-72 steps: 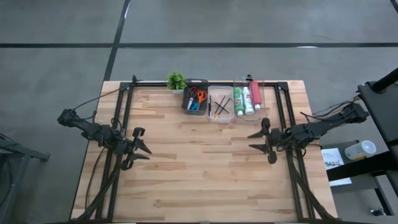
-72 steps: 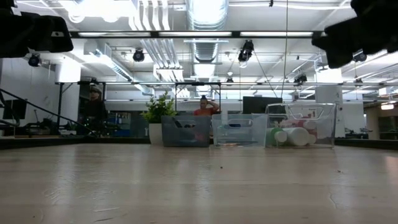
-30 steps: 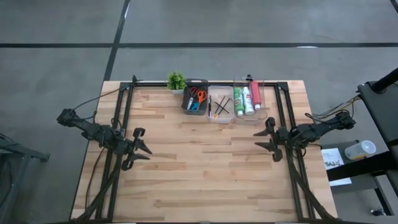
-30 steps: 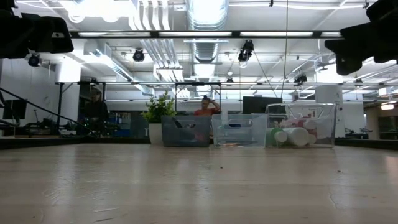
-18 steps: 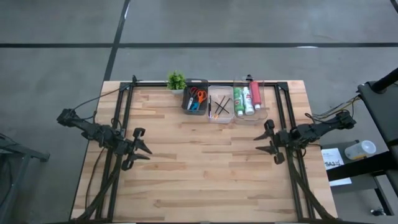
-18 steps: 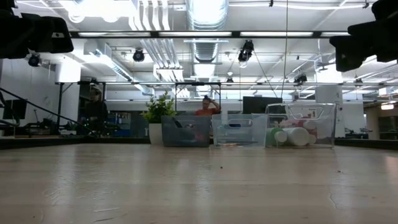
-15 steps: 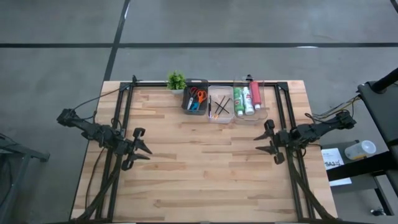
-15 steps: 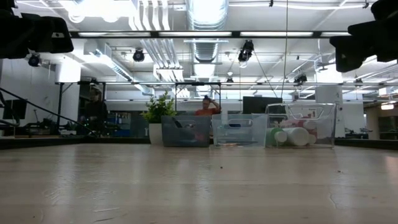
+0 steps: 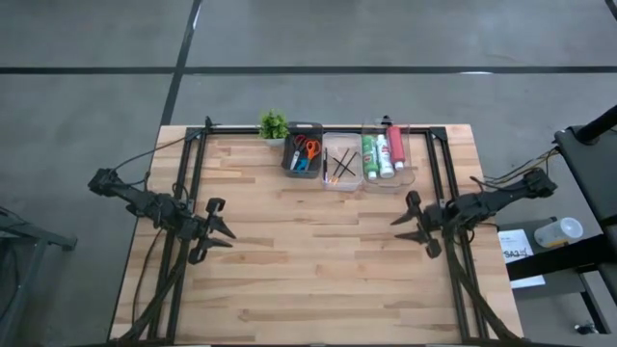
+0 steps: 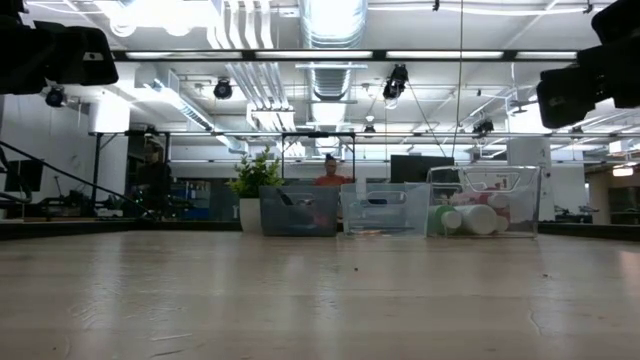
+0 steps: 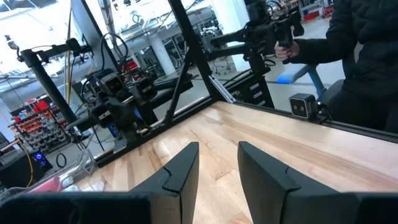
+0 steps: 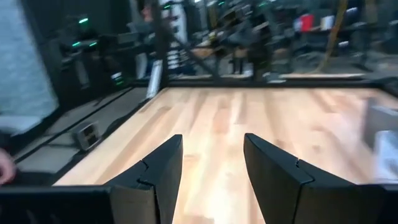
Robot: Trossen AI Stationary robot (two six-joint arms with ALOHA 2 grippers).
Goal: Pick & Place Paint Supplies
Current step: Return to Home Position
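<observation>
Right gripper (image 9: 407,224) is hovering over the right side of the table (image 9: 308,270), jaws spread, gripping nothing. Left gripper (image 9: 222,229) is hanging over the left side, jaws spread too. Scissors (image 9: 305,151) are lying in the black bin (image 9: 287,159), brushes (image 9: 339,166) in the clear bin (image 9: 342,186) beside it, and paint tubes (image 9: 382,152) in the end bin (image 9: 411,162), all along the far edge.

Table (image 9: 308,275): rectangular top of pale wooden butcher-block strips, grain running left to right. Standing on it along the far edge, side by side from left to right: small green potted plant (image 9: 274,125); black bin (image 9: 287,159); clear bin (image 9: 342,185); larger clear bin (image 9: 409,159).
</observation>
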